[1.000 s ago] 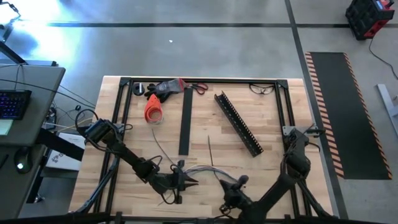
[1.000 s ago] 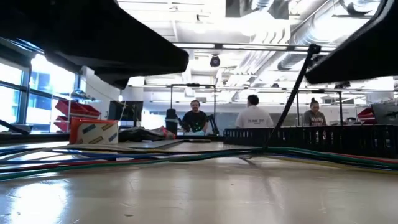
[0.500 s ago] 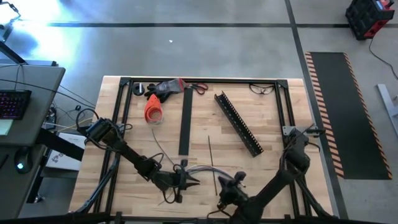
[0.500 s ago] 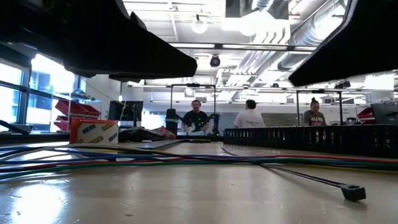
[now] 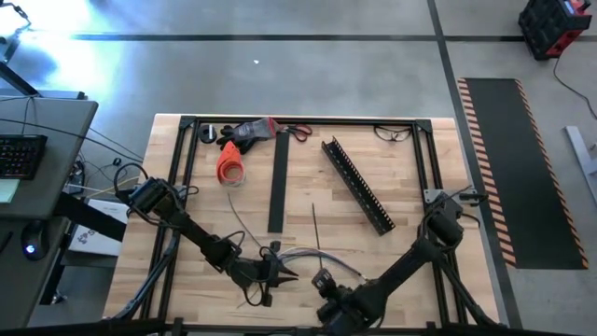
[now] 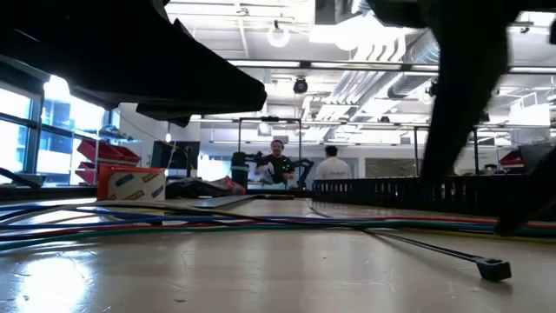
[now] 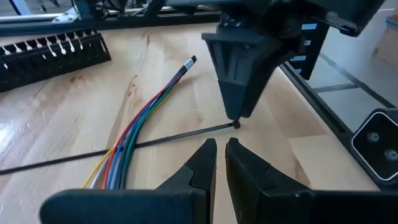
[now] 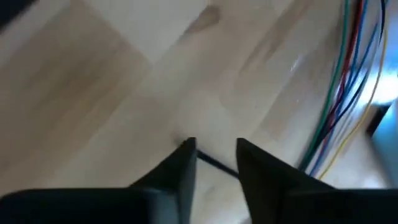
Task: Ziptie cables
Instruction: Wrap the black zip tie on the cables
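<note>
The cables (image 5: 312, 254) lie flat on the wooden table near its front edge, a bunch of coloured wires (image 7: 146, 115) with their ends fanned out. A black zip tie (image 7: 155, 140) lies across the table beside them, its head (image 6: 495, 269) resting on the wood. My left gripper (image 5: 284, 273) is beside the cables, its fingers (image 7: 221, 146) shut with nothing between them. My right gripper (image 5: 322, 278) points steeply down over the zip tie's head end (image 7: 237, 124). It is open, and the strap runs across below its fingers (image 8: 186, 152), from one towards the other. My right gripper comes at the zip tie from above, at its head end (image 7: 237, 124), with the strap running across from one finger towards the other. Whether the fingers touch it, I cannot tell. The zip tie lies flat on the table.
A long black slotted channel (image 5: 357, 185) lies slantwise at the back right, and a flat black strip (image 5: 277, 182) at the back middle. An orange object (image 5: 229, 163), gloves and scissors (image 5: 298, 133) sit at the far edge. The zip tie's tail lies mid-table. People stand in the room beyond.
My right gripper has moved toward the table's left, closer to my left gripper, and has rolled and tipped to point downward. The zip tie, which slanted up from the table a second ago, has dropped and now lies flat on the wood.
</note>
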